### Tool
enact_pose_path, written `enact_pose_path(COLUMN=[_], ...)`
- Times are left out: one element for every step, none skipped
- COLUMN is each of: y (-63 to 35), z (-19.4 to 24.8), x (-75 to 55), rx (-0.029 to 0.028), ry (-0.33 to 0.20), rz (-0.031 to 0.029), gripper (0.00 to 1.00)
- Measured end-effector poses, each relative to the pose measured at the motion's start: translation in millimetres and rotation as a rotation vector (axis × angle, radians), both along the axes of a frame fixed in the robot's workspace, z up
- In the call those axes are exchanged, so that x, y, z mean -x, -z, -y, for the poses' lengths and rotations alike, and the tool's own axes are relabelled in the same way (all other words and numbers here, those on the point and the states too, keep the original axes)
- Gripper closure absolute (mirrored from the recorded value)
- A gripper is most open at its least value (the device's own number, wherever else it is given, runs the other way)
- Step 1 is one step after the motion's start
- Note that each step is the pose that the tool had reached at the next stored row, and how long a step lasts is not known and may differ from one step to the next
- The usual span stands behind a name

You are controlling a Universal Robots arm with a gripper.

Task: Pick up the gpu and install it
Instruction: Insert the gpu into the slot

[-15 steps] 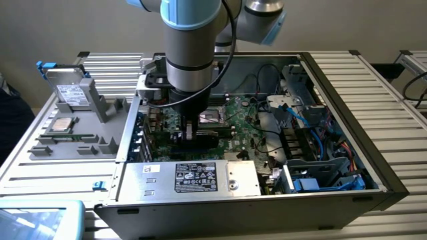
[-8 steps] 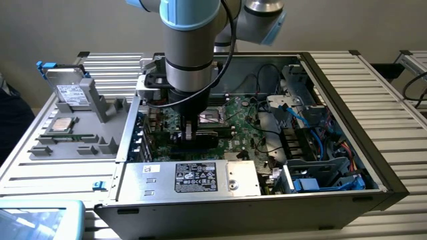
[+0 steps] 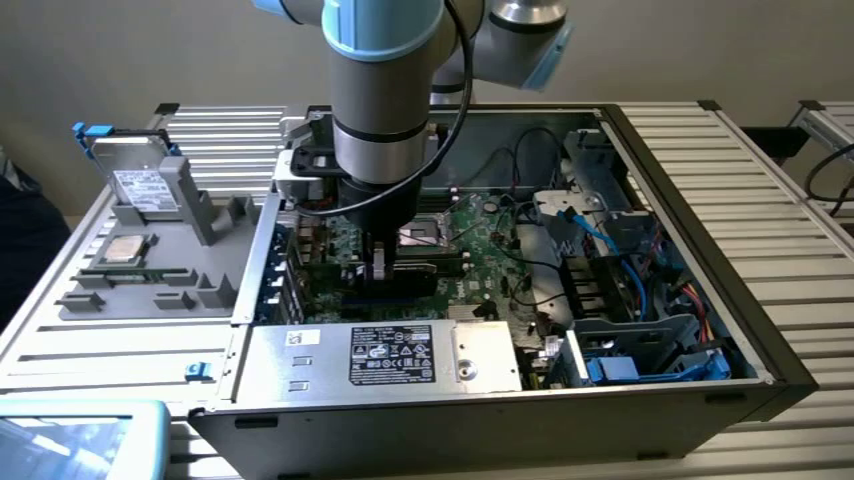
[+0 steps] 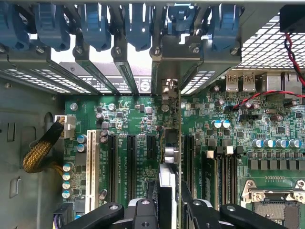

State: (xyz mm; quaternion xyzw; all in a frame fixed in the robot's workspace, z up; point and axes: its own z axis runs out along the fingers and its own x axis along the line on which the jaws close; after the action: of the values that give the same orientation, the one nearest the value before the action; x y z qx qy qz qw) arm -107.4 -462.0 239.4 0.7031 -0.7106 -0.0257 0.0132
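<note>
The gpu (image 4: 170,155) is a thin green card seen edge-on in the wrist view. It stands upright over the motherboard's black expansion slots (image 4: 131,162), and its silvery bracket (image 4: 167,57) lies against the case's rear slot openings. My gripper (image 4: 167,210) is shut on the card's near end, one black finger (image 4: 143,212) on each side. In the exterior view the gripper (image 3: 379,268) reaches down into the open computer case (image 3: 747,330), low over the motherboard (image 3: 467,250), with the card's silvery edge (image 3: 380,262) between the fingers.
A grey parts tray (image 3: 147,300) at the exterior view's left holds a hard drive (image 3: 140,185), a processor (image 3: 123,250) and a memory stick (image 3: 127,273). The power supply (image 3: 400,355) sits in front. Blue and black cables (image 3: 614,240) crowd the right. Blue slot clips (image 4: 138,28) line the case's left side.
</note>
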Motion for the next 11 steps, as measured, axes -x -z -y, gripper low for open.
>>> enact_pose_path(y=[0.1,0.2,0.3,0.4,0.4,0.4,0.4,0.4,0.4,0.4,0.4], z=[0.0,0.0,0.0,0.0,0.0,0.0,0.0,0.0,0.0,0.0,0.0], x=[0.1,0.4,0.6,0.7,0.8,0.8,0.8,0.8,0.8,0.8,0.8], rx=[0.0001,0.0000,0.0000,-0.0001,-0.0001,-0.0001,-0.0001,-0.0001,-0.0001,-0.0001,-0.0001], ry=[0.000,0.000,0.000,0.000,0.000,0.000,0.000,0.000,0.000,0.000,0.000], rz=[0.0000,0.0002,0.0000,-0.0001,-0.0001,-0.0001,-0.0001,-0.0001,-0.0001,-0.0001,-0.0001], gripper=[0.72,0.72,0.72,0.72,0.72,0.72,0.72,0.72,0.72,0.72,0.72])
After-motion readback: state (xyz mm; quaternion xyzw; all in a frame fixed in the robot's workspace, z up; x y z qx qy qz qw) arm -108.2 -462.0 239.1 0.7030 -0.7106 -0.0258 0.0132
